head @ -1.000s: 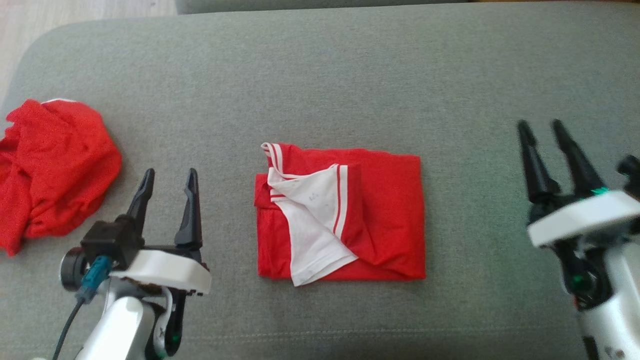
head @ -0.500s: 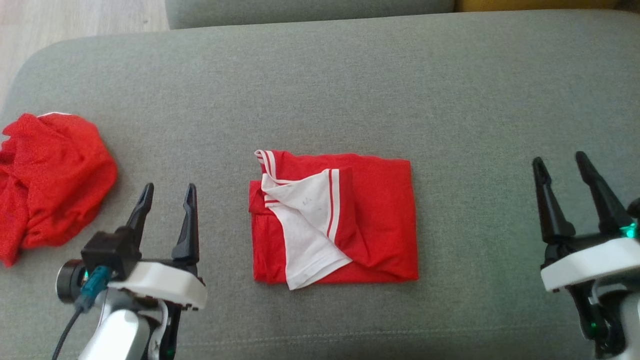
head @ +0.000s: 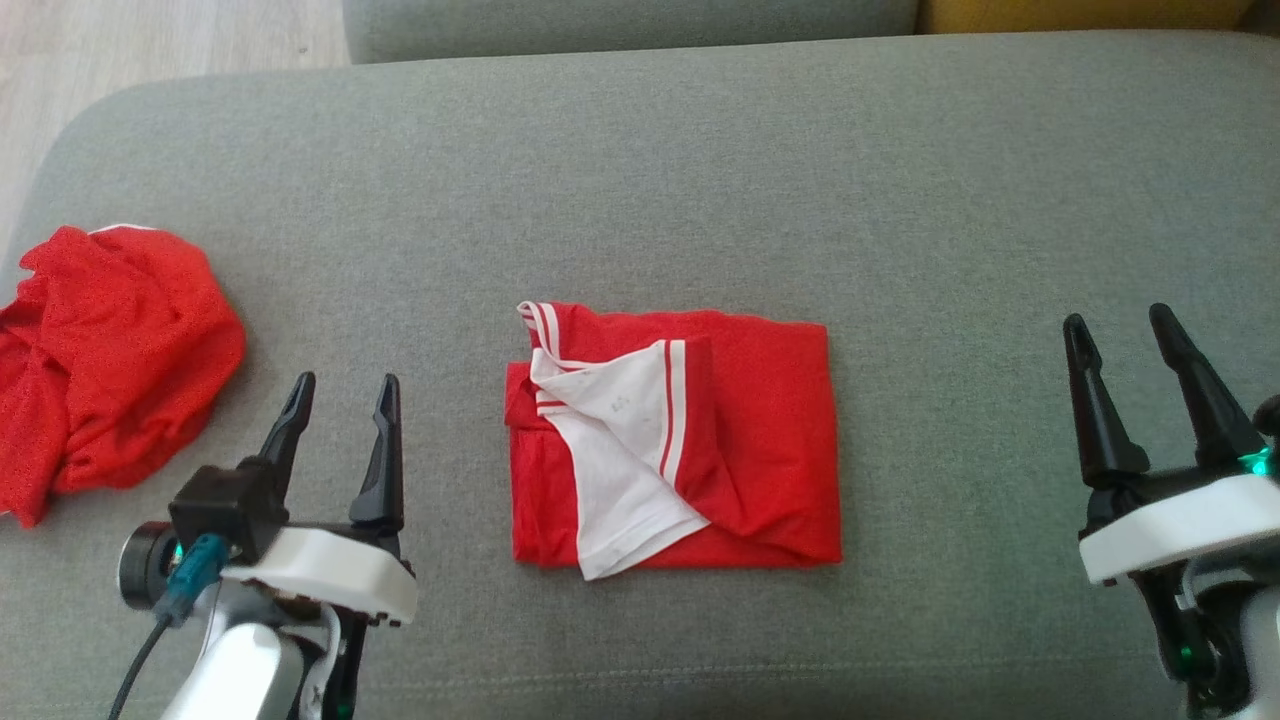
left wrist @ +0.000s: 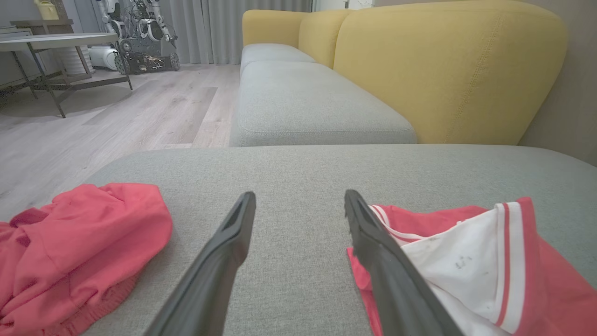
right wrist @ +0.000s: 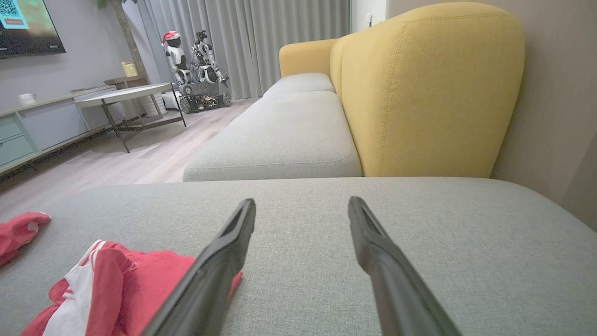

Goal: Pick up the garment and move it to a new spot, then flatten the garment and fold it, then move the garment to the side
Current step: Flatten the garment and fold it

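Our folded red garment (head: 760,440), white flap on top, flat in the middle of the grey sofa seat (head: 640,180), our left pincer (head: 347,382) near its left edge, released and empty, our right pincer (head: 1117,318) well apart, likewise released, crumpled red cloth (head: 110,360) far left

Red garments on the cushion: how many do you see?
2. The folded garment lies at the centre; the crumpled garment sits by the left edge of the cushion. None seems hidden.
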{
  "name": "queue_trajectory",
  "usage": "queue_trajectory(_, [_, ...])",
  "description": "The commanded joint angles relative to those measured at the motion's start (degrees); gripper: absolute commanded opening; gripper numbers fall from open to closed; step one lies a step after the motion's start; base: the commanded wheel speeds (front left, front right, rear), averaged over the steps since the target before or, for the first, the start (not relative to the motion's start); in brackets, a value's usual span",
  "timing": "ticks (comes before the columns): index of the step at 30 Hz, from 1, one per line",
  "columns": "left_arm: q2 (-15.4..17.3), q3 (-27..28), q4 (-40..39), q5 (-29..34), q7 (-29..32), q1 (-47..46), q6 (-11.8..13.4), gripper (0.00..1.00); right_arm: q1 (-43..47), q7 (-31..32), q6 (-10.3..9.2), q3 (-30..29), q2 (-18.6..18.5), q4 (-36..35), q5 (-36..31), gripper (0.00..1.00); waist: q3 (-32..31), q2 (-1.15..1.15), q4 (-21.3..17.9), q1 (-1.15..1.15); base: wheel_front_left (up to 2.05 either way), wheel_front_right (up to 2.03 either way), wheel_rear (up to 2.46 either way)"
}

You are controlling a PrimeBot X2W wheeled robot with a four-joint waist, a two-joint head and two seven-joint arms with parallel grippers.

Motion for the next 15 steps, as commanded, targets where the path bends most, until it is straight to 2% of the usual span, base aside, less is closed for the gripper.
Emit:
queue_trajectory(1, [1.54,2.09,-2.00,-0.33,0.09,-1.71,0.40,1.00,-0.44,0.25,-0.04,0.75,-0.69,-1.98,-0.45,1.00,0.03,0.00,0.08,0.00,0.00,0.00,0.00])
queue_trajectory(8, [1.45,1.71,-2.38,-0.28,-0.02,-2.59,0.35,1.00,-2.60,0.75,-0.04,1.94,-1.30,-0.07,-0.04,1.00,1.08,0.00,1.38,0.00,0.00,0.00,0.00])
queue_trajectory(9, [1.39,1.61,-2.45,-0.24,-0.04,-2.85,0.31,1.00,-3.24,0.88,-0.04,2.52,-1.39,0.60,0.15,0.64,1.42,0.00,1.75,0.00,0.00,0.00,0.00])
queue_trajectory(10, [1.32,1.53,-2.47,-0.19,-0.09,-3.14,0.26,1.00,-4.11,0.80,-0.04,3.38,-1.47,1.38,0.32,0.39,1.72,0.00,2.13,0.00,0.00,0.00,0.00])
queue_trajectory(11, [1.24,1.46,-2.40,-0.17,-0.17,-3.50,0.17,1.00,-5.00,0.82,-0.04,4.47,-1.52,2.39,0.54,0.05,2.05,0.00,2.58,0.00,0.00,0.00,0.00])
queue_trajectory(12, [1.14,1.38,-2.26,-0.18,-0.28,-3.89,0.02,1.00,-5.98,0.85,-0.04,5.61,-1.43,3.59,0.76,0.00,2.37,0.00,3.07,0.00,0.00,0.00,0.00])
queue_trajectory(15, [0.56,0.94,-1.80,-0.08,-0.61,-5.06,-0.34,1.00,-9.20,-0.03,-0.04,9.84,-1.49,8.15,1.65,0.00,3.28,0.00,4.81,0.00,0.00,0.00,0.00])
